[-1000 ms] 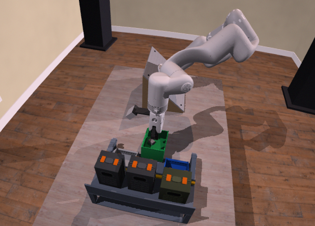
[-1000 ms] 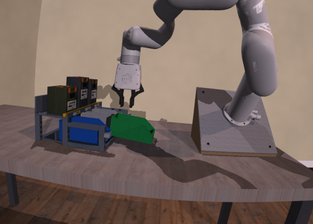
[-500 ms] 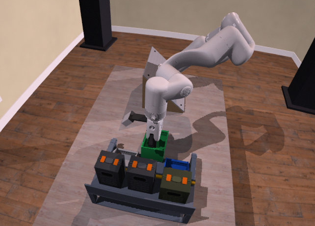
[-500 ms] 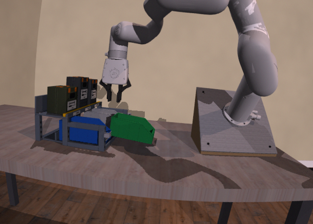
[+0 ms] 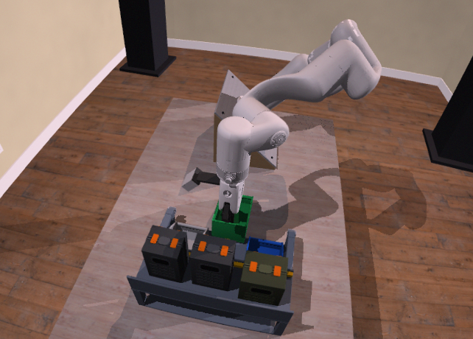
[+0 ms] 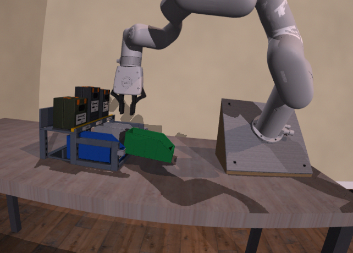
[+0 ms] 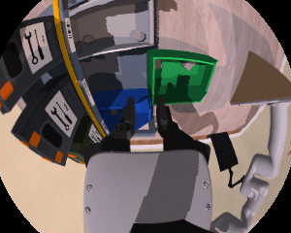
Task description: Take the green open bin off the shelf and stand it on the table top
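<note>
The wood-topped surface (image 5: 152, 197) (image 6: 185, 213) (image 7: 233, 29) is overhung by the arm (image 5: 317, 75) (image 6: 287, 65) (image 7: 276, 136), and the shelf (image 5: 210, 301) (image 6: 73, 147) (image 7: 63, 39) is stood upon it. Behind the shelf's front, two dark cases (image 5: 163, 255) (image 6: 87, 102) (image 7: 52, 118) and an olive case (image 5: 263, 281) (image 6: 66, 111) are carried on the upper level. The green bin (image 5: 229, 228) (image 6: 148, 144) (image 7: 177, 89) is seen largely out at the shelf front, tilted, with its open front lower than its back. The blue bin (image 5: 265, 247) (image 6: 94, 147) (image 7: 136, 99) and the grey bin (image 5: 188, 227) (image 6: 111, 127) (image 7: 112, 29) are housed in the shelf. By the tool (image 5: 227, 214) (image 6: 127, 113) (image 7: 145, 104) nothing is held; its fingers are parted by about a third.

Much of the withdrawal, it is judged, is done; a firm grip, clearance from the shelf, a level placing and the release are left. (The parts cannot be confirmed as kept inside.)

The tilt, and the gap between fingertips and rim, are shown plainly in the exterior view, but not from the top, where the bin's inside is partly covered. In the wrist view, the rear wall is seen roughly in line with the finger gap.
</note>
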Available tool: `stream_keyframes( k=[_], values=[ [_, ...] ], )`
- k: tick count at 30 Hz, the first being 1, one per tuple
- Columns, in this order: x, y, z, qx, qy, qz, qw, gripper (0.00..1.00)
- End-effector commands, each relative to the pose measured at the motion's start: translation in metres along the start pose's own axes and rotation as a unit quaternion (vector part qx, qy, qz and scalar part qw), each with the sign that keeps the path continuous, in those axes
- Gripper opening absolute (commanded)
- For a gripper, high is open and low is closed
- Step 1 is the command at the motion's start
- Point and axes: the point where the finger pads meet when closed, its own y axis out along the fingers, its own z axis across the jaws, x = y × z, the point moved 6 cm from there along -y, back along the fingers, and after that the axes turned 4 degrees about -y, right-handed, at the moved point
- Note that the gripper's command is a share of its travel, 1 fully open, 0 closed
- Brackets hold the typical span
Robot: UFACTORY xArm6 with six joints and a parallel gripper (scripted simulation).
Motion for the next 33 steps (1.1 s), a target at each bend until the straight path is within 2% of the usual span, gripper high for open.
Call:
stream_keyframes(
  k=[1,33],
  values=[
    [0.000,-0.002,-0.001,-0.002,0.000,0.001,1.000,0.33],
    [0.001,0.002,0.010,-0.002,0.000,0.001,1.000,0.33]
  ],
)
